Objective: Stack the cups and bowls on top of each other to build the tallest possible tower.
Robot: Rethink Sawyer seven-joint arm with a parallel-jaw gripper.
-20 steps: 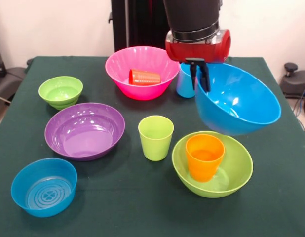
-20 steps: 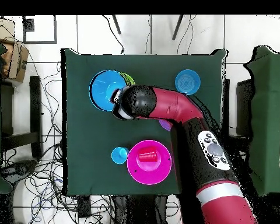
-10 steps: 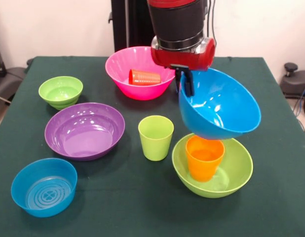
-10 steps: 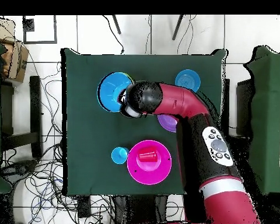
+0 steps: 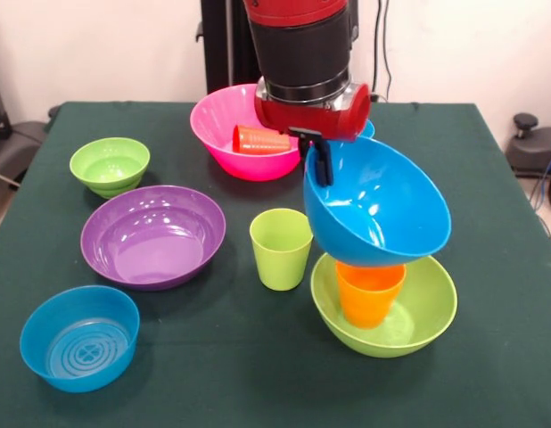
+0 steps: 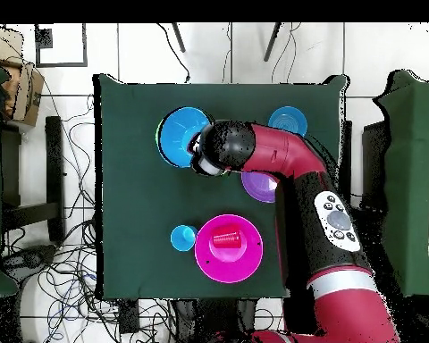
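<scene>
The gripper (image 5: 317,160) is clamped on the large blue bowl (image 5: 378,209), tilted over the orange cup (image 5: 369,292); most pieces remain unstacked.

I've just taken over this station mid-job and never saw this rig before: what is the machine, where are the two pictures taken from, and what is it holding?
It is a single red and black robot arm. One picture looks across the table; the other looks straight down. Its gripper is clamped on the rim of a large blue bowl, held tilted over an orange cup that stands inside a large lime green bowl. Also on the green table: a pink bowl with a red cup lying in it, a purple bowl, a lime green cup, and small green and blue bowls.
</scene>
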